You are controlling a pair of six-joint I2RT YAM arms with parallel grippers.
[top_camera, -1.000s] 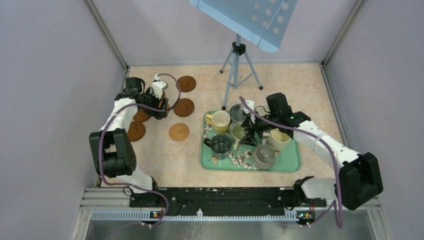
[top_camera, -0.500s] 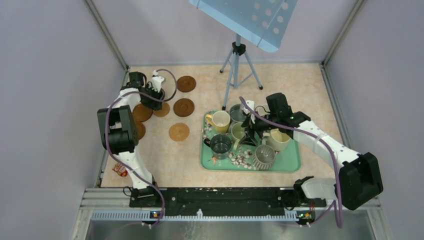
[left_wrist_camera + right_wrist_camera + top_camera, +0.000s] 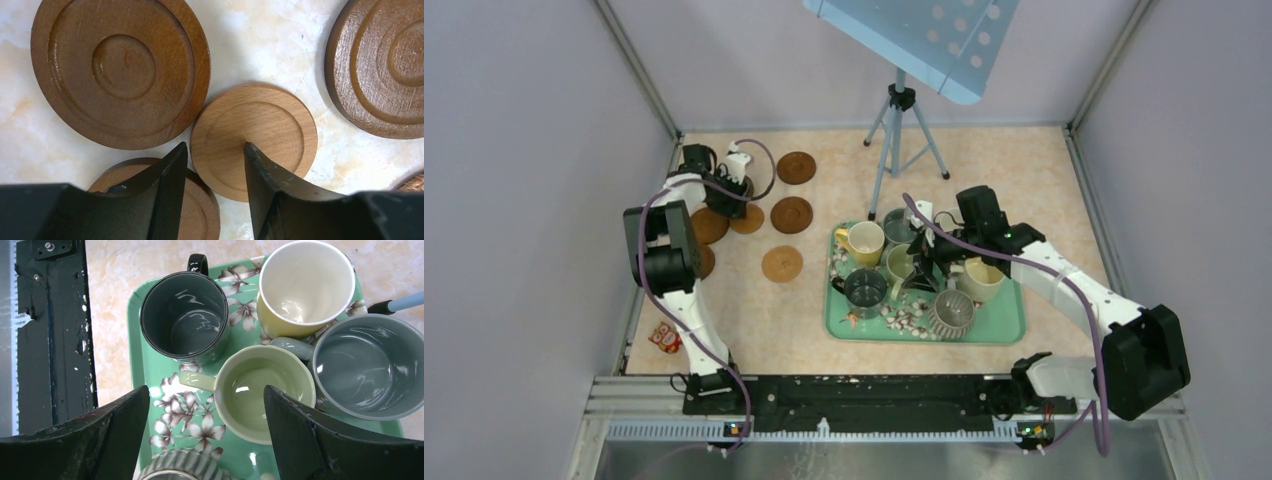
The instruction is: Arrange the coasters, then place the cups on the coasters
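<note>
While left jaws hang parted over light coaster (image 3: 255, 132) rim, right jaws gape above pale green mug (image 3: 262, 390)

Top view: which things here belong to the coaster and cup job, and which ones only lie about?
For the job:
- the brown coasters, spread out on the left
- the cups, standing together on the tray

Only lying about:
- the green floral tray, which just holds the cups
- the tripod
- the blue perforated board
- the small orange packet

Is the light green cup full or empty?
Empty: the pale green cup on the floral tray shows its bare glossy bottom, nothing inside.
</note>
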